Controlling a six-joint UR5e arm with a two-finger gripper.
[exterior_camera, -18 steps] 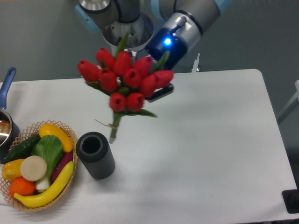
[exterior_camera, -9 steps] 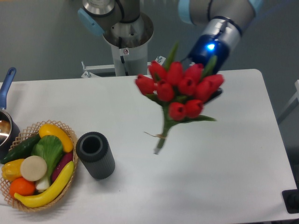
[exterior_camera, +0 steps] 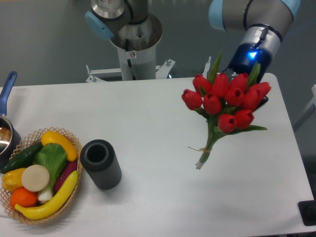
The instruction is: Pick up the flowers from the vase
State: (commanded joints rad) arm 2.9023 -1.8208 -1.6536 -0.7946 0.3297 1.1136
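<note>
The flowers (exterior_camera: 226,101), a bunch of red tulip buds with green leaves and tied stems, hang in the air over the right half of the table. My gripper (exterior_camera: 256,94) is behind the buds at the upper right and holds the bunch; its fingers are mostly hidden by the blooms. The stem ends (exterior_camera: 201,162) point down to the left, well above the tabletop. The vase (exterior_camera: 101,163), a dark grey ribbed cylinder with an open round mouth, stands empty on the left part of the table, far from the flowers.
A wicker basket (exterior_camera: 21,146) of toy vegetables and fruit sits at the front left, next to the vase. A blue-handled pot (exterior_camera: 6,129) is at the left edge. The robot base (exterior_camera: 134,42) stands behind the white table (exterior_camera: 163,197).
The gripper has carried the flowers to the right, from above the vase area to over the right half of the table, and slightly lower. The vase has not moved.
</note>
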